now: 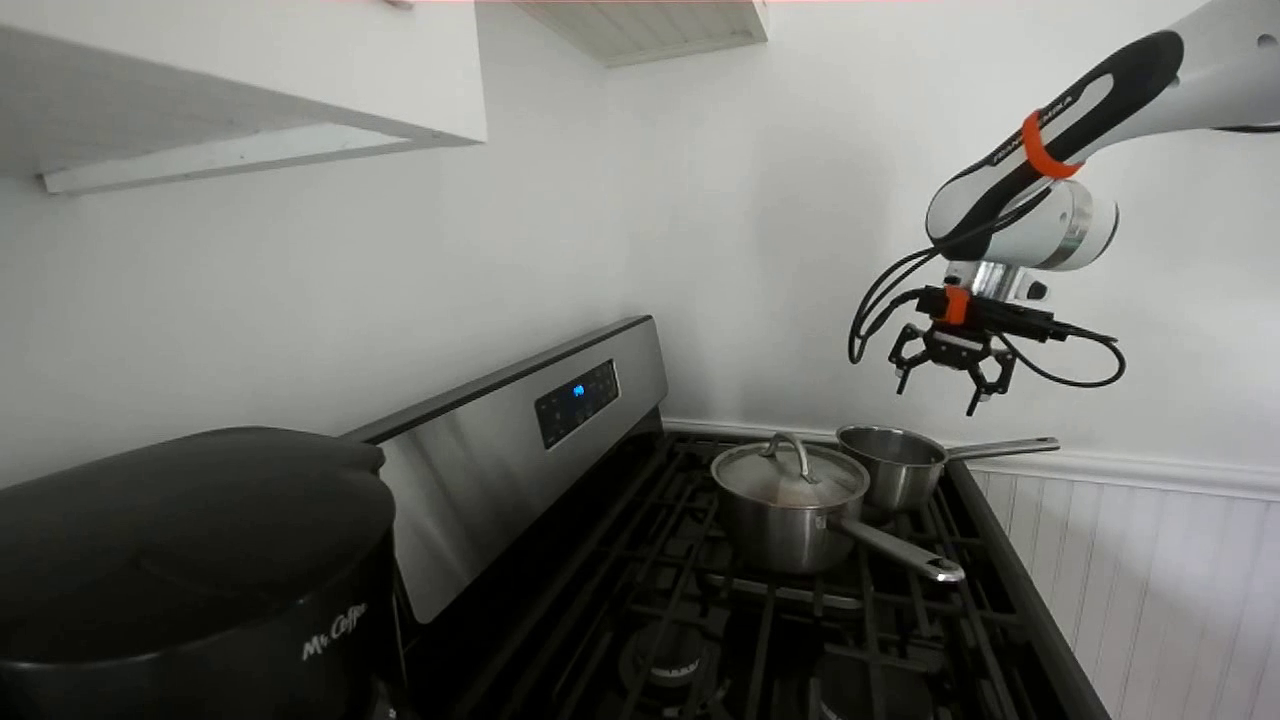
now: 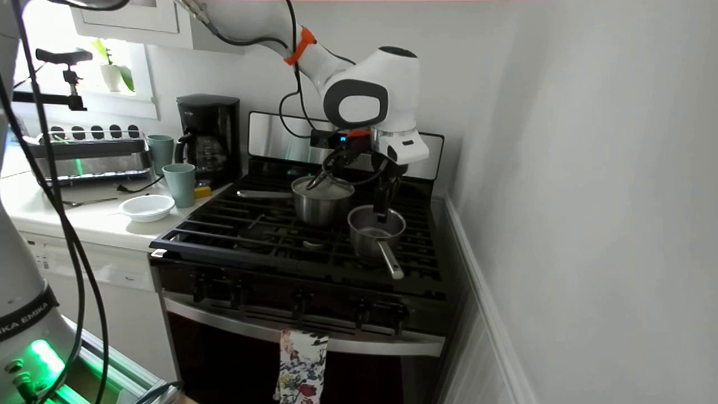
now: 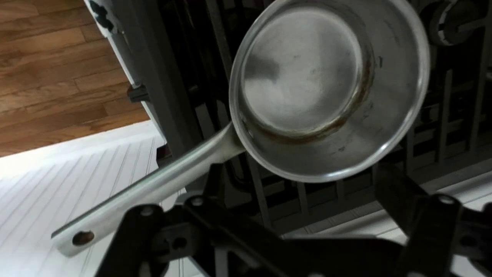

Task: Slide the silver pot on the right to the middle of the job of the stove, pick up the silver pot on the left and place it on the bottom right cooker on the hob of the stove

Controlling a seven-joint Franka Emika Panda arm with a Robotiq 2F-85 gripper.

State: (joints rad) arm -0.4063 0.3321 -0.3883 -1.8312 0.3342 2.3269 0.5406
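Note:
A small open silver pot (image 1: 905,485) stands on the stove's black grates (image 1: 760,650), with its handle toward the front edge; it also shows in an exterior view (image 2: 364,244) and, seen from above, in the wrist view (image 3: 303,77). A larger silver pot with a glass lid (image 1: 790,535) stands beside it, also seen in an exterior view (image 2: 320,210); it is out of the wrist view. My gripper (image 1: 936,398) is open and empty, above the open pot and apart from it. Its spread fingers also show in the wrist view (image 3: 300,169).
The stove's back panel (image 1: 500,500) rises behind the pots. A black coffee maker (image 2: 210,137), a cup (image 2: 180,185) and a white bowl (image 2: 147,207) stand on the counter beside the stove. A wall (image 2: 561,196) runs along the stove's opposite side. A towel (image 2: 303,367) hangs on the oven handle.

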